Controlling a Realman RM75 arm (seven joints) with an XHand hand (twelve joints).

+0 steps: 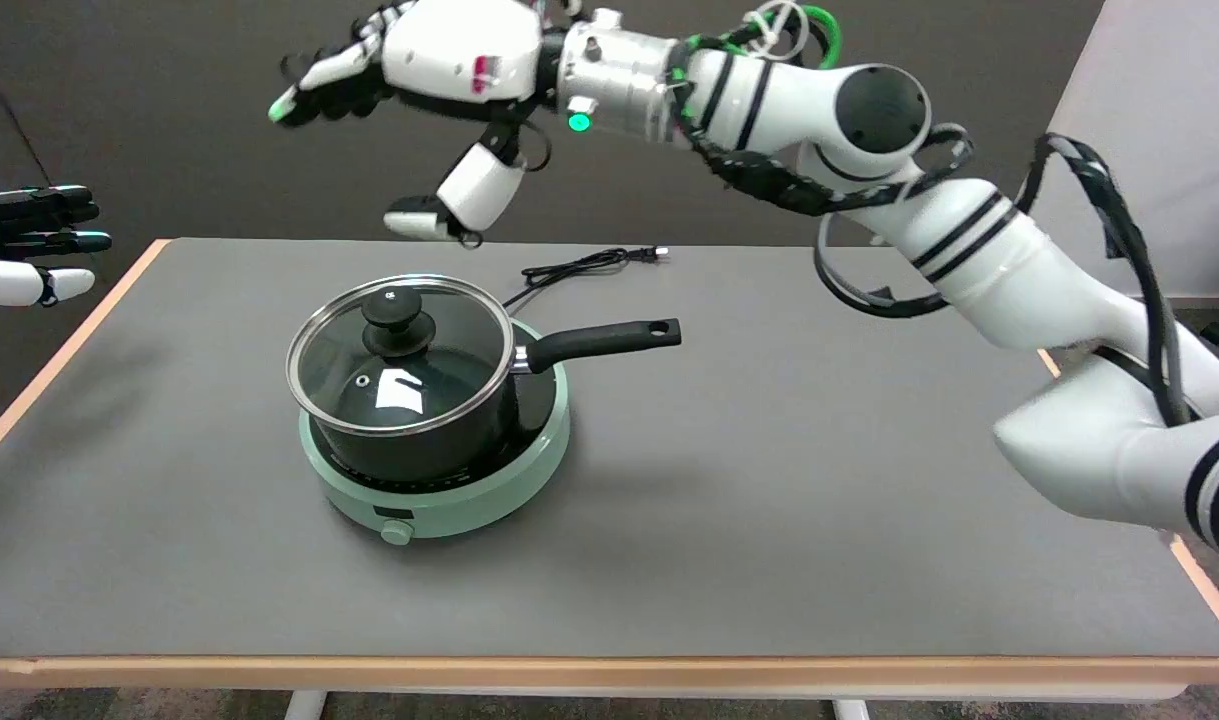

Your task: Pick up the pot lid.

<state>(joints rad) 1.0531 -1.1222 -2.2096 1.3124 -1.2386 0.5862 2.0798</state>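
Pot lid (399, 350) sits beneath spread, empty hand (419, 75).

Robot lab bench, staged as a cooking test.
Grey table (769, 480) with pale wood edging, set against a plain dark backdrop (169, 120) with a white panel (1169, 130) at right. White robot arm (869, 160) strung with loose cables. Only kitchen gear: pot (419, 400) on a green hotplate (469, 500), its cord (579, 265) lying unplugged on the tabletop.
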